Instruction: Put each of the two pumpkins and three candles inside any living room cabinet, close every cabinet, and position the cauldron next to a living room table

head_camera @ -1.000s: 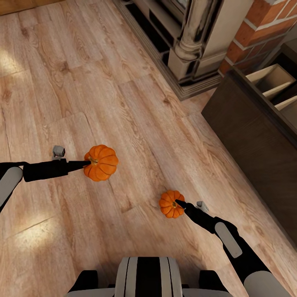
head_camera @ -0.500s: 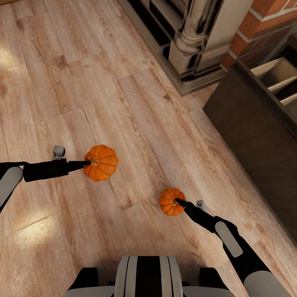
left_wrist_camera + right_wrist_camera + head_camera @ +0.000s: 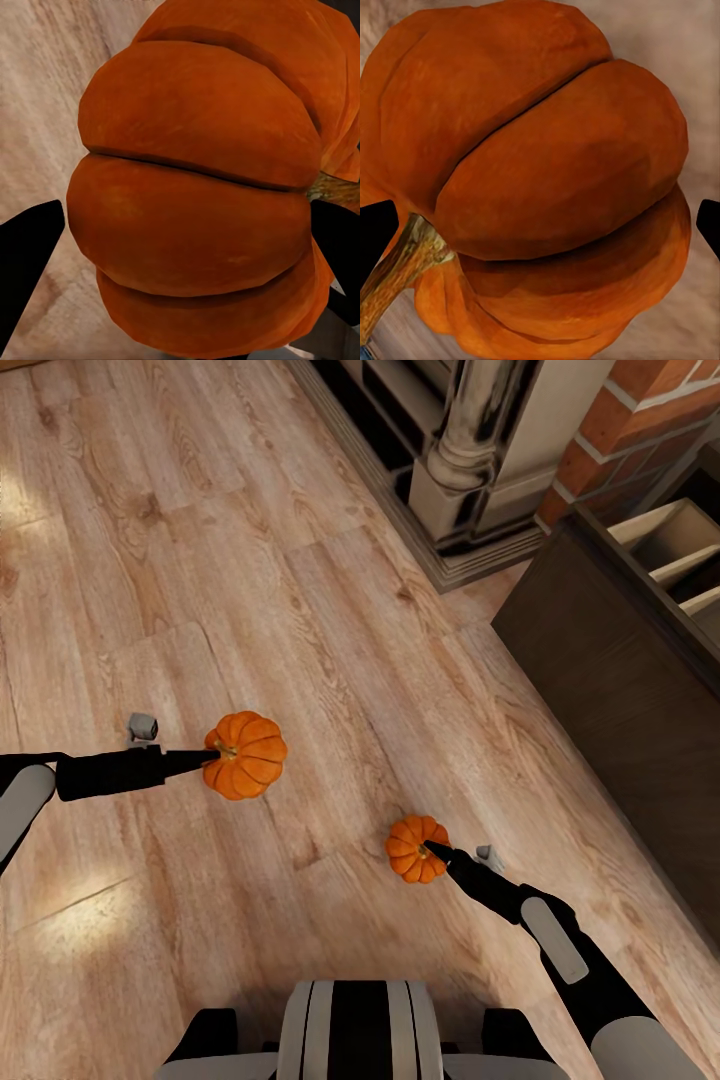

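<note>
Two pumpkins in hand. The larger pumpkin [image 3: 246,754] is sitting in the left gripper [image 3: 210,756], its ribbed orange side bulging between the two black fingers [image 3: 26,259] in the left wrist view; the jaws are clenching on it. The smaller pumpkin [image 3: 415,849] is sitting in the right gripper [image 3: 432,850], which is grasping it as well, with the beige stem [image 3: 401,262] pointing toward one black fingertip [image 3: 375,232] in the right wrist view. In the head view both are showing over the light wood plank floor [image 3: 300,610], the larger one ahead and to the left, the smaller one nearer the robot and to the right.

The dark-brown cabinet [image 3: 620,690] is standing to the right, well apart from both pumpkins, with pale compartments [image 3: 675,555] showing along its top. Beyond it, the beige-and-black fireplace surround [image 3: 470,460] and the brick chimney [image 3: 625,440] are occupying the far right corner. The robot's trunk [image 3: 355,1030] is showing at the near edge.
</note>
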You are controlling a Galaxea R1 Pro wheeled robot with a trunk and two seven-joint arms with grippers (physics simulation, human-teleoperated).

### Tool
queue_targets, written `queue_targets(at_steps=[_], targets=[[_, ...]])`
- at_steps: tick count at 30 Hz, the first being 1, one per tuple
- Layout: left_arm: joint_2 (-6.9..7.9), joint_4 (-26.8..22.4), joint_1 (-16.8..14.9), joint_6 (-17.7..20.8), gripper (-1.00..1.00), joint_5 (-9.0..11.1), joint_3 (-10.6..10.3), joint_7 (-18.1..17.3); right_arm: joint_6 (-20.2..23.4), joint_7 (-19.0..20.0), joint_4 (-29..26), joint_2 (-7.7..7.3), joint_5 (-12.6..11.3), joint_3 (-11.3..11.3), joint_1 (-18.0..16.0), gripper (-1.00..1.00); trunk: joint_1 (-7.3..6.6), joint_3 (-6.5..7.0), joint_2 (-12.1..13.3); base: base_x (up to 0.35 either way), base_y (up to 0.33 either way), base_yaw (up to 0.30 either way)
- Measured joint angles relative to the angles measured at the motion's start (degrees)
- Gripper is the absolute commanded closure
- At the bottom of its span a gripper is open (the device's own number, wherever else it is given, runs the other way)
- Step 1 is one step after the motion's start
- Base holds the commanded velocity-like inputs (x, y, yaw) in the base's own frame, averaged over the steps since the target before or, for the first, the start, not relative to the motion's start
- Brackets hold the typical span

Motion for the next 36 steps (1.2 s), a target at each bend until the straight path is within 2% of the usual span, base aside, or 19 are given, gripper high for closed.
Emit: queue_targets(at_steps=[23,24,36], targets=[[-0.06,-0.03,0.04,0.01,1.00,0.02,0.05,0.00,0.00,0.19,-0.01,0.01,0.08,0.02,0.00,-1.00,0.00,0.00,0.00,0.000,0.023,0.000],[-0.05,-0.05,0.04,0.00,1.00,0.00,0.05,0.00,0.00,0.19,-0.01,0.01,0.09,0.02,0.00,1.00,0.00,0.00,0.00,0.000,0.000,0.000],[-0.07,-0.05,0.04,0.01,1.00,0.02,0.05,0.00,0.04,0.24,0.05,0.00,0.11,0.03,0.00,1.00,0.00,0.00,0.00,0.000,0.000,0.000]])
